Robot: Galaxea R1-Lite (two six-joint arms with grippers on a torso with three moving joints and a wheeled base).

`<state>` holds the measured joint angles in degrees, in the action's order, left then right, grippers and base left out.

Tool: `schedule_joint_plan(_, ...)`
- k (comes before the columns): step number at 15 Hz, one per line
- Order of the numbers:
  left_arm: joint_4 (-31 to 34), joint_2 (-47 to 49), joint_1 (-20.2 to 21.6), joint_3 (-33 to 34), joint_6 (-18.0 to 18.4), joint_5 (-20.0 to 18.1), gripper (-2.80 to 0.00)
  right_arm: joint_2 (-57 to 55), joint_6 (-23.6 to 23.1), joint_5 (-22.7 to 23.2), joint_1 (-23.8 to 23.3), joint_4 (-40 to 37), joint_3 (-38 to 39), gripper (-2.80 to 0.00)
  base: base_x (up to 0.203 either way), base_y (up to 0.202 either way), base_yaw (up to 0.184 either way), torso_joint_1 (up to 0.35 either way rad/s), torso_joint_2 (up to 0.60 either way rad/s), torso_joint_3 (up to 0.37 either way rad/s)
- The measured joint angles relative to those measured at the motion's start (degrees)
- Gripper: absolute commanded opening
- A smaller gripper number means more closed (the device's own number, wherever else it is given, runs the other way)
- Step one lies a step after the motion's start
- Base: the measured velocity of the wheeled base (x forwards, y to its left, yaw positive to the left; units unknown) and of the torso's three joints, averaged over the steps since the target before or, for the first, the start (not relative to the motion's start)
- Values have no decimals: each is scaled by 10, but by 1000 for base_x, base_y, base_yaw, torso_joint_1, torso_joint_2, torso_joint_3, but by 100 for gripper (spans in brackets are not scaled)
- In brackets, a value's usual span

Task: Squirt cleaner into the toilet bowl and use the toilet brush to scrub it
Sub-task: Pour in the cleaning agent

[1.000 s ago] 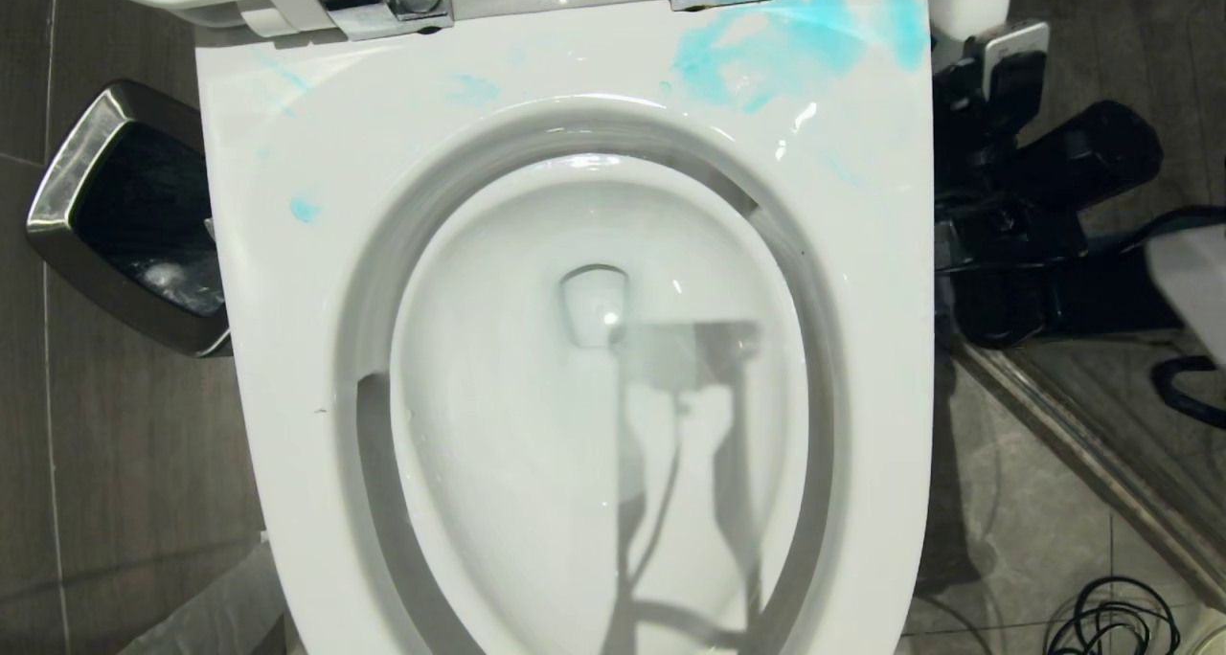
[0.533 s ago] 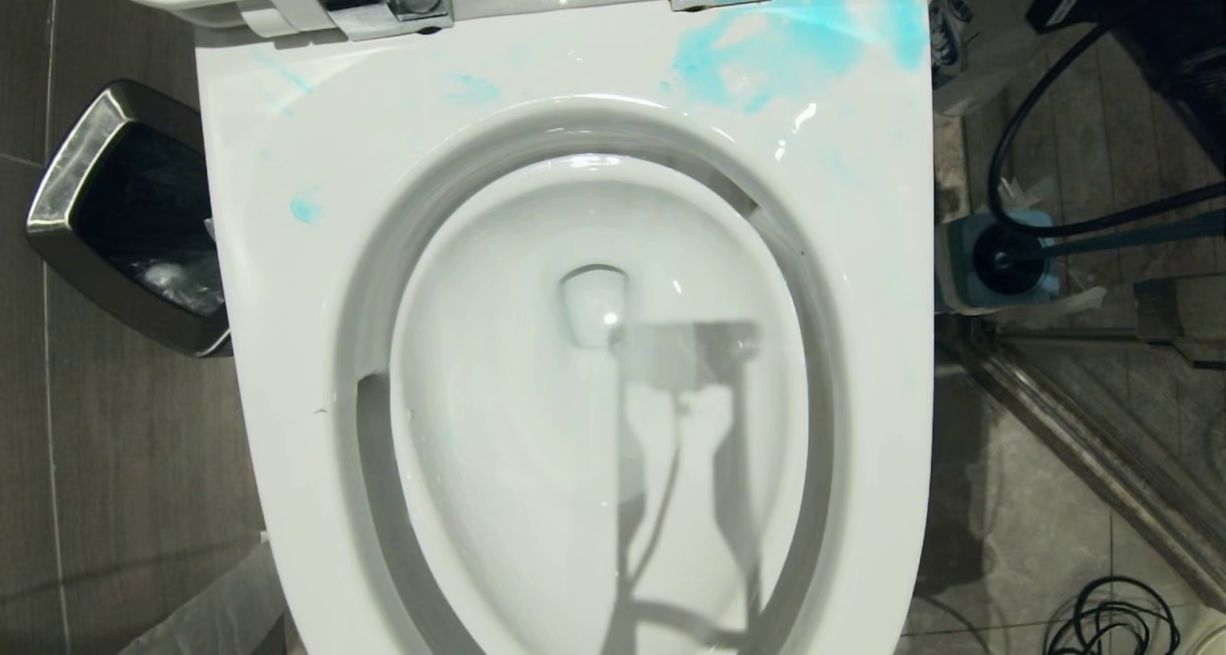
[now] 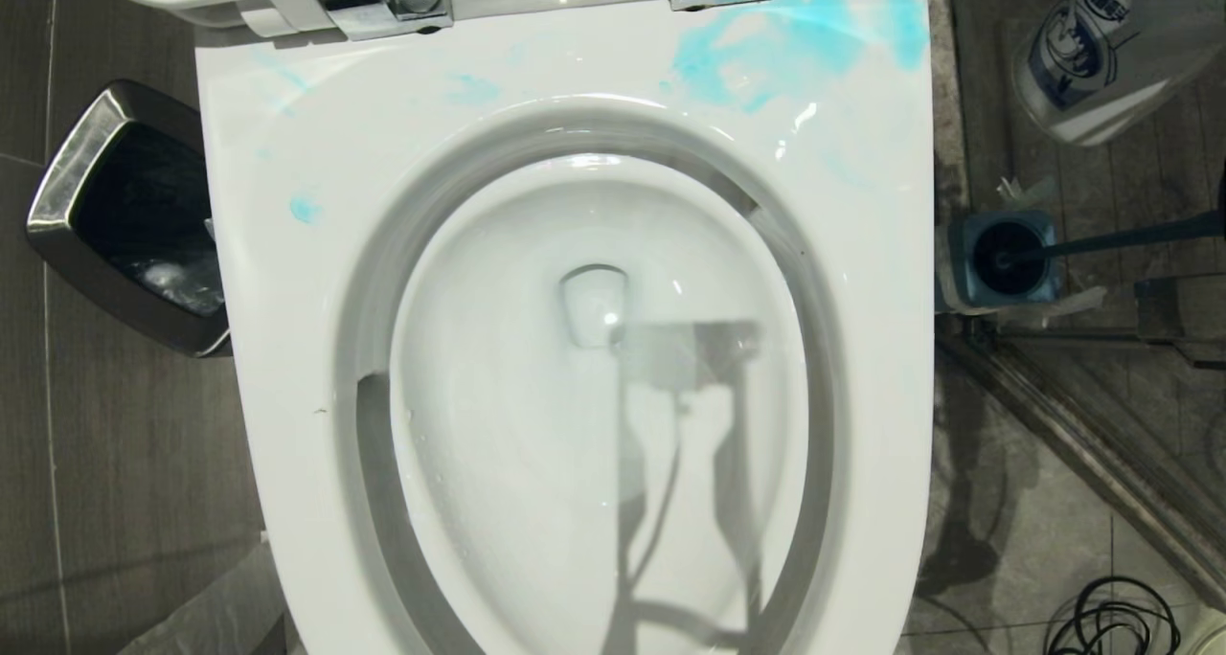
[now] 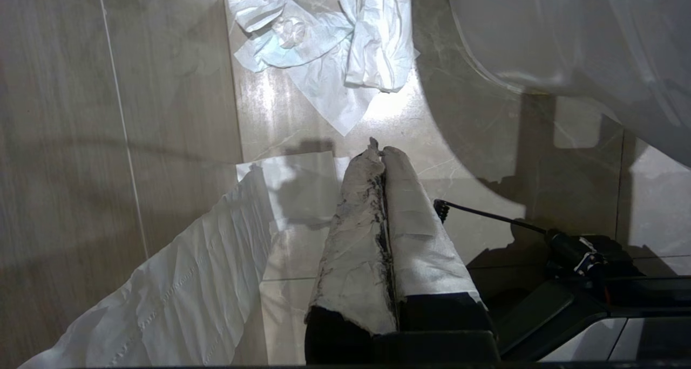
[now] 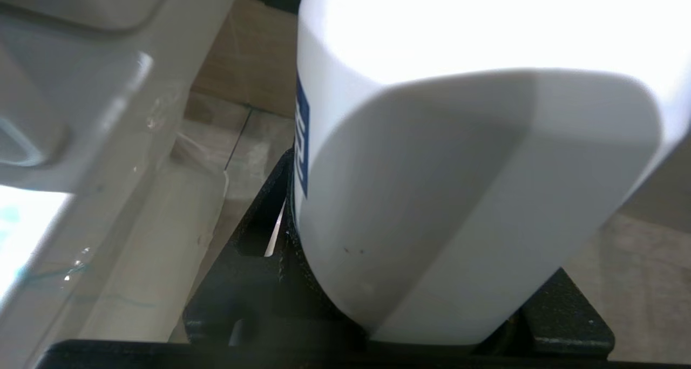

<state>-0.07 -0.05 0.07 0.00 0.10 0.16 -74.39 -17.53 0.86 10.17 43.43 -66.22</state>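
We see our right pincer (image 5: pixel 410 326) clamped half-wide around the white cleaner bottle (image 3: pixel 1101 52), up at two o'clock from the toilet bowl (image 3: pixel 594 368). Our left pincer (image 4: pixel 380 158) hangs pressed shut and empty over the floor, while the toilet brush (image 3: pixel 1006 258) sits in its holder at three o'clock

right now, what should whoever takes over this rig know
Right tool: shut on the cleaner bottle, up at the far right of the toilet.
Left tool: shut, empty, parked low over the floor tiles.
Toilet brush: in its holder on the floor, right of the toilet.
Done: bottle in hand. Blue smears lie on the rim, none seen in the bowl.
Left: squirt into the bowl, then scrub.
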Motion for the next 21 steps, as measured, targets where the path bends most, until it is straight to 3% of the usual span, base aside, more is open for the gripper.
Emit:
schedule_joint_plan(4,0,0,0,0,0,0,-280,60,-4,-18,0,-25,50,-280,0,0,0,0,0,0)
schedule_joint_plan(10,-1,0,0,0,2,0,-280,170,-35,-70,0,-189,93,-280,0,0,0,0,0,0)
schedule_joint_plan(21,-1,0,0,0,0,0,-280,201,-43,-74,0,-194,122,-280,0,0,0,1,0,18)
